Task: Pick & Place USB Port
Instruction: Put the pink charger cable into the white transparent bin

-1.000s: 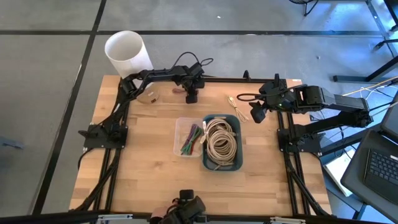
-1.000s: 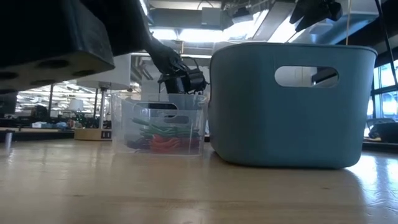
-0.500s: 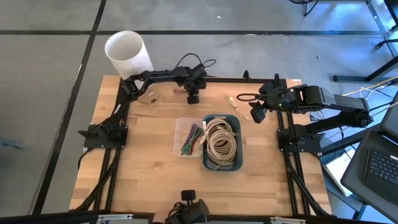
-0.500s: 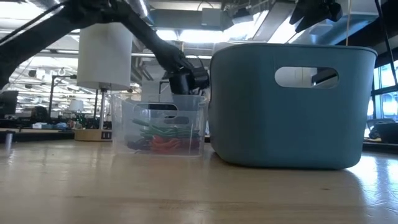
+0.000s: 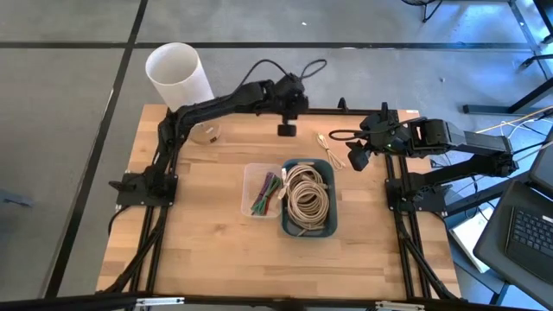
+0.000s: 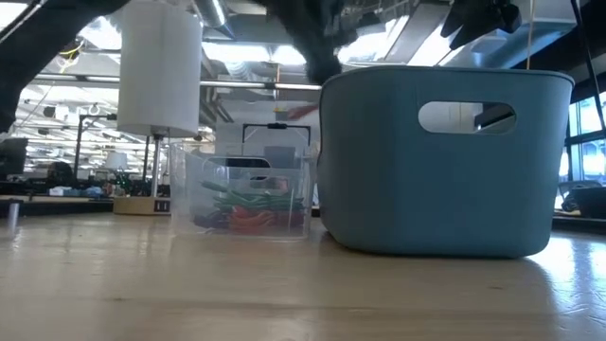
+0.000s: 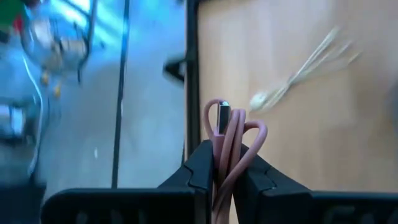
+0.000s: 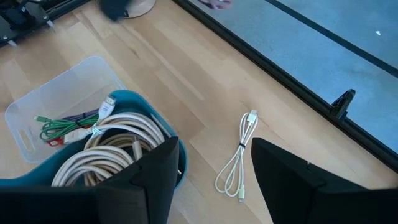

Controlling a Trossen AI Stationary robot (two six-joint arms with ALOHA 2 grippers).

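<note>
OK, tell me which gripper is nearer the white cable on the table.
Right. The right gripper hangs open just beside the white cable; the left gripper is farther along the table's far edge, shut on a pink cable.

A robotics lab: black-framed wooden workbench (image 5: pixel 207 250), ceiling strip lights (image 6: pixel 256 52) and equipment benches (image 6: pixel 57 175) behind.

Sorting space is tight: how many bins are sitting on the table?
2. A clear plastic bin holding coloured cables sits mid-table, and a blue bin of coiled beige cable stands against its right side. Nothing seems hidden in the overhead view.
</note>
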